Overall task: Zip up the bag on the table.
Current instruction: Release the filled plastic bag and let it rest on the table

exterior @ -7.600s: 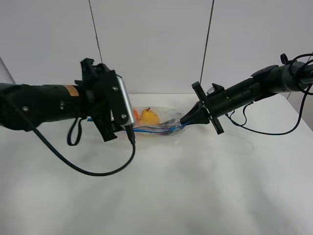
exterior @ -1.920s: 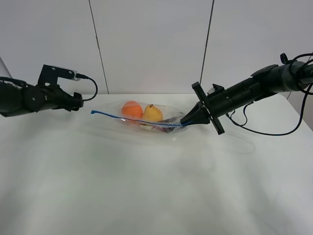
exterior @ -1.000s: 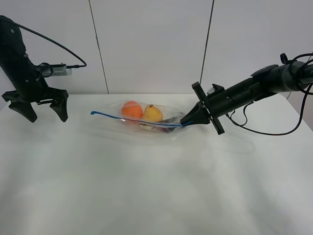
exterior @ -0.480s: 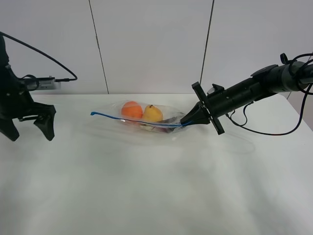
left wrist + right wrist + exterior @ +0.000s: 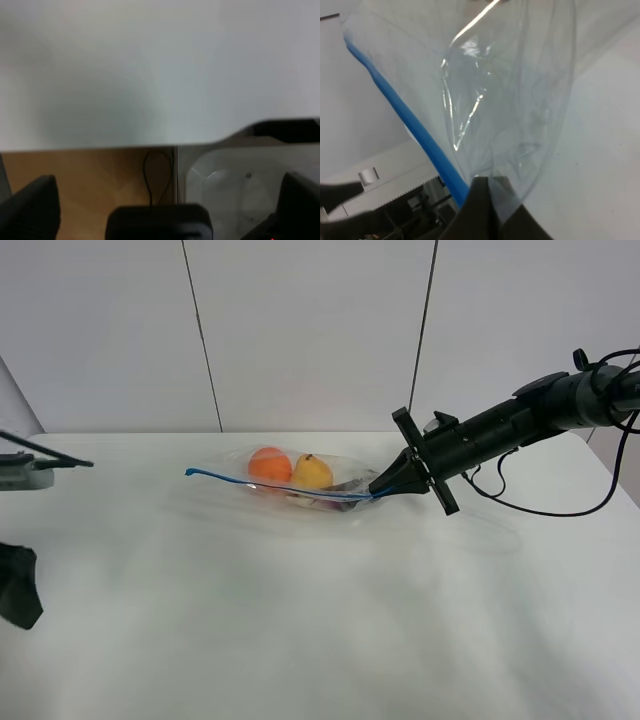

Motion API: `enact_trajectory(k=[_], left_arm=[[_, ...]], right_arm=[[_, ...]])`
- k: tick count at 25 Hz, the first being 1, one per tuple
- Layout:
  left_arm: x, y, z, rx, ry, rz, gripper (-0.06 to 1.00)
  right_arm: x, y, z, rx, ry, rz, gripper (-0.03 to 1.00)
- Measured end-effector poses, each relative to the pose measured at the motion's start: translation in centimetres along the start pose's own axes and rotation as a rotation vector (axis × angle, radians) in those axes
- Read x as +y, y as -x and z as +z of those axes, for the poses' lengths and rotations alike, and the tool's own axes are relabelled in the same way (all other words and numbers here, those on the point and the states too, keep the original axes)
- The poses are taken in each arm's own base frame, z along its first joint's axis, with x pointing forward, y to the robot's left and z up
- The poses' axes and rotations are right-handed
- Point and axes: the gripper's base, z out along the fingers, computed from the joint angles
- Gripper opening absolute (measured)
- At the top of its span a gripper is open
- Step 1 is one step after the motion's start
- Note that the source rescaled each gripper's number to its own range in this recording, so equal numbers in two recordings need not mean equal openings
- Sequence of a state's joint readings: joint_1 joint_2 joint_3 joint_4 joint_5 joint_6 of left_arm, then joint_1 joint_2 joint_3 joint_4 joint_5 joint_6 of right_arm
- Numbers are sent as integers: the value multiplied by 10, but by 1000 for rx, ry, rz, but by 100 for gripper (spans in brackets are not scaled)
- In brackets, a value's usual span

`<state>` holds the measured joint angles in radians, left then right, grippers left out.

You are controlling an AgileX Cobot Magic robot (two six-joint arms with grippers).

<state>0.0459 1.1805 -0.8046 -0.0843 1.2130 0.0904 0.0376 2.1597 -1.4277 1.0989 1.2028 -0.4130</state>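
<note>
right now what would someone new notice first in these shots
A clear crinkly plastic zip bag lies far back on the plain white tabletop, an orange fruit and a yellow fruit showing through behind its blue zipper strip. The right arm's black fingers are shut on the bag's right end in the high view.

Bag (image 5: pixel 300 490) clear with glossy white glare streaks, zip strip (image 5: pixel 240 481) bright blue; orange fruit (image 5: pixel 268 464) and yellow fruit (image 5: pixel 311 472) show through. Table (image 5: pixel 330 620) plain matte white, wall (image 5: pixel 310 330) pale grey-white with thin dark seams. Right gripper (image 5: pixel 383 487) and its cable (image 5: pixel 540 508) black; floor (image 5: pixel 75 175) past the table edge tan.
</note>
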Motion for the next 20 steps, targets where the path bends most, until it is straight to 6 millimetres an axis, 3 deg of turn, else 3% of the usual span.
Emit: enact_trajectory(k=[4,8,15,20], left_arm=[[-2,-35,0,-98,6,4,100],[-4,-56,3,-180,9,4,100],[-20,-72,-10,-293,-14,127,100],[-20,-88,-17,-341,-21,136,100]], right_arm=[[0,0,0,0,0,0,0],[0,0,0,0,0,0,0],[0,0,0,0,0,0,0],[0,0,0,0,0,0,0]])
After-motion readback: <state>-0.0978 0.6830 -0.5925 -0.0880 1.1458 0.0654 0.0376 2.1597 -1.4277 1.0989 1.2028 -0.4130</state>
